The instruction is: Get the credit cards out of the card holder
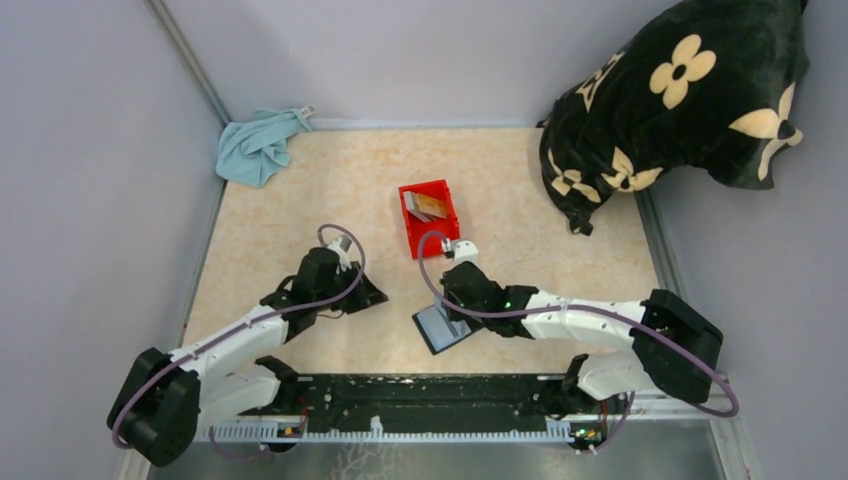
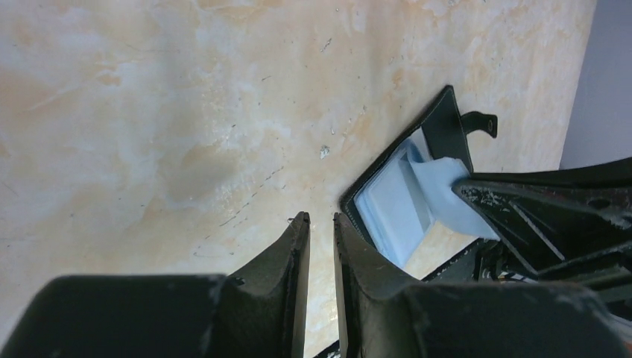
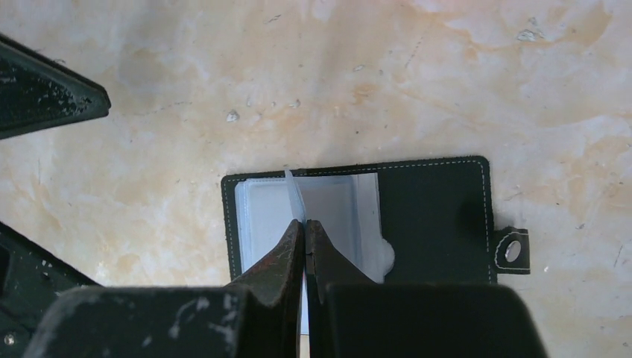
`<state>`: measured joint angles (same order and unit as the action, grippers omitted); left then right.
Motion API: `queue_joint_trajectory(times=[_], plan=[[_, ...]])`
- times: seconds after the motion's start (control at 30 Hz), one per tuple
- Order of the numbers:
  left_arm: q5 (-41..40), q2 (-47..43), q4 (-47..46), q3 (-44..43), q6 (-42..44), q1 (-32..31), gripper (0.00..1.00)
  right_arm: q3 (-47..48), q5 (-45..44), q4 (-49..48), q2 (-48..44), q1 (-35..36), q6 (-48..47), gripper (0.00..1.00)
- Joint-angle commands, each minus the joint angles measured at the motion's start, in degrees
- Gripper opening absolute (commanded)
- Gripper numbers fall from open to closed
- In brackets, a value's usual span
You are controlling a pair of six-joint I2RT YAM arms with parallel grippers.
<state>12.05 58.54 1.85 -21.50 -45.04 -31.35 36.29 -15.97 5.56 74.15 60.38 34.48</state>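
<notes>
The card holder [image 1: 446, 330] lies open on the table, black outside and pale blue inside. It also shows in the right wrist view [image 3: 425, 216] and the left wrist view [image 2: 387, 205]. My right gripper [image 3: 305, 222] is shut on a thin pale-blue inner flap [image 3: 293, 194] of the card holder and holds it raised; in the top view this gripper [image 1: 448, 314] is over the holder. My left gripper [image 2: 320, 218] is nearly shut and empty, just left of the holder [image 1: 374, 296]. Tan and grey credit cards [image 1: 424, 206] lie in the red bin.
The red bin [image 1: 447, 222] stands just beyond the card holder. A light blue cloth [image 1: 258, 146] lies at the back left corner. A black flowered cushion [image 1: 680, 100] fills the back right. Grey walls close in on both sides.
</notes>
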Motion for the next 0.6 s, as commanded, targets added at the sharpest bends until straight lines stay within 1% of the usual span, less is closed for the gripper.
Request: queue_joint_trajectory(times=[0.0, 0.13, 0.33, 0.43, 0.57], plan=[[3.32, 3.24, -2.12, -2.23, 2.93, 0.24, 0.24, -1.71, -0.08, -3.10, -3.20, -2.43, 3.45, 0.00], [5.60, 7.58, 1.04, -8.37, 4.86, 0.17, 0.24, -3.32, -3.41, -3.98, -4.94, -3.75, 4.79, 0.00], [8.17, 11.44, 4.24, -16.16, 5.69, 0.24, 0.23, -5.08, -9.47, -3.88, -4.03, -6.86, 4.37, 0.00], [8.44, 12.22, 6.37, -19.83, 5.73, 0.24, 0.23, -6.06, -10.10, -5.48, -4.18, -8.10, 4.38, 0.00], [9.31, 13.09, 6.84, -22.74, 4.87, 0.17, 0.22, -6.48, -10.15, -6.10, -3.69, -9.14, 3.62, 0.00]])
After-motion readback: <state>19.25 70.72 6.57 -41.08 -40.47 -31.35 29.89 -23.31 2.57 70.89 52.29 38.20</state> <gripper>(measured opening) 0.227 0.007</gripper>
